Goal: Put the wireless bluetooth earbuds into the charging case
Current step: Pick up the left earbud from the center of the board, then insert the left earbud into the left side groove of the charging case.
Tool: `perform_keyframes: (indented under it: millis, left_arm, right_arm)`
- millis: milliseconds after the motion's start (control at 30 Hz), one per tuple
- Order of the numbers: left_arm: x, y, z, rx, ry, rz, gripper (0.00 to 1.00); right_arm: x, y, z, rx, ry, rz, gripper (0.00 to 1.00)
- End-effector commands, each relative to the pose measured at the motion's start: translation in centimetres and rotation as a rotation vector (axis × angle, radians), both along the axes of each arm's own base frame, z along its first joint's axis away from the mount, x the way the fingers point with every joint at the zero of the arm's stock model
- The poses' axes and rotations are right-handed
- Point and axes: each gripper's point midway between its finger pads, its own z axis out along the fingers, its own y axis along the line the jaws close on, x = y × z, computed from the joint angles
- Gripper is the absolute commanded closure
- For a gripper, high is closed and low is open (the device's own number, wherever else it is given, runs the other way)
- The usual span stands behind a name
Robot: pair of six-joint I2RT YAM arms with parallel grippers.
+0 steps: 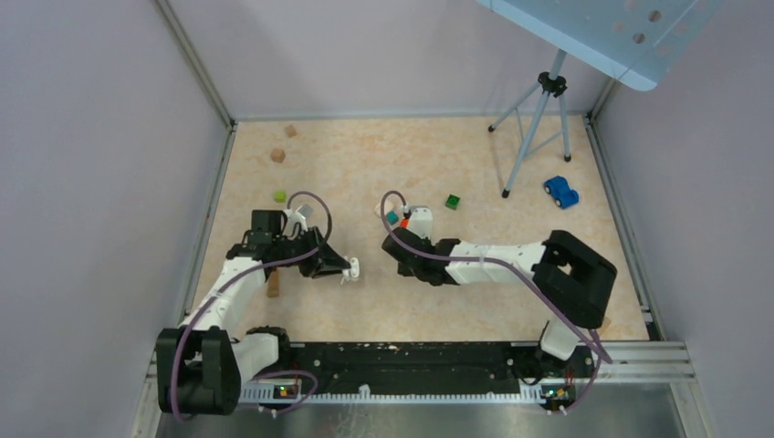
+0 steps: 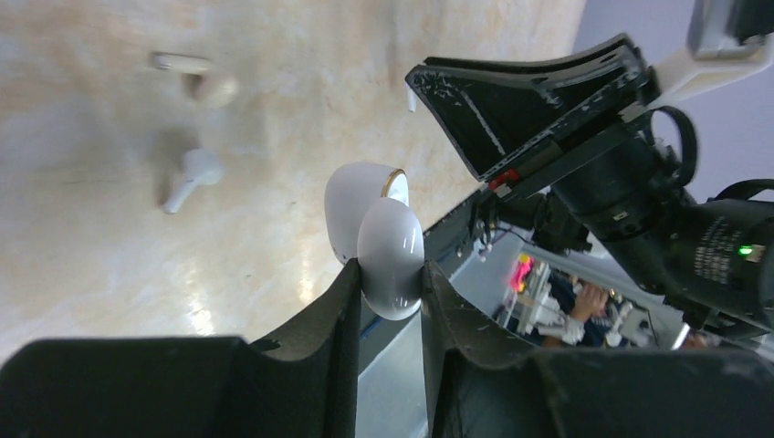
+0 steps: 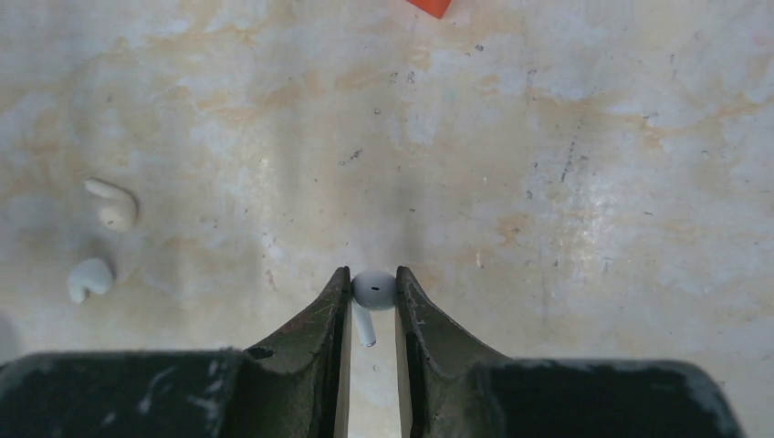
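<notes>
My left gripper (image 2: 390, 274) is shut on the charging case (image 2: 391, 255), a glossy white rounded shell held above the table with its lid (image 2: 358, 208) hinged open. The same case shows as a white speck at the left fingertips (image 1: 350, 268). My right gripper (image 3: 372, 294) is low over the table, shut on one of the wireless bluetooth earbuds (image 3: 373, 288); its stem points back between the fingers. A second white earbud (image 3: 89, 278) lies loose on the table to the left, also seen as the earbud (image 2: 190, 177) in the left wrist view.
A small beige piece (image 3: 113, 206) lies beside the loose earbud. An orange cube (image 3: 429, 5) sits just beyond the right gripper. A teal cube (image 1: 392, 217), green cube (image 1: 453, 202), lime piece (image 1: 279, 195), wooden blocks (image 1: 277, 155), blue toy car (image 1: 560, 192) and tripod (image 1: 534, 119) stand farther back.
</notes>
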Motion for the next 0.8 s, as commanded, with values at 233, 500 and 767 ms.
perform_keyframes:
  millis: [233, 500, 767]
  left_arm:
    - [-0.9, -4.1, 1.8, -0.164, -0.043, -0.205, 0.92]
    - [-0.5, -4.6, 3.4, -0.201, -0.052, -0.216, 0.92]
    - [-0.4, -4.8, 5.6, -0.238, -0.067, -0.223, 0.92]
  right_arm:
    - [-0.7, 2.8, 11.9, 0.434, -0.289, 0.183, 0.99]
    - [-2.5, 3.9, 16.5, 0.616, -0.385, 0.323, 1.0]
    - [-4.6, 4.9, 20.1, 0.796, -0.443, 0.441, 1.0]
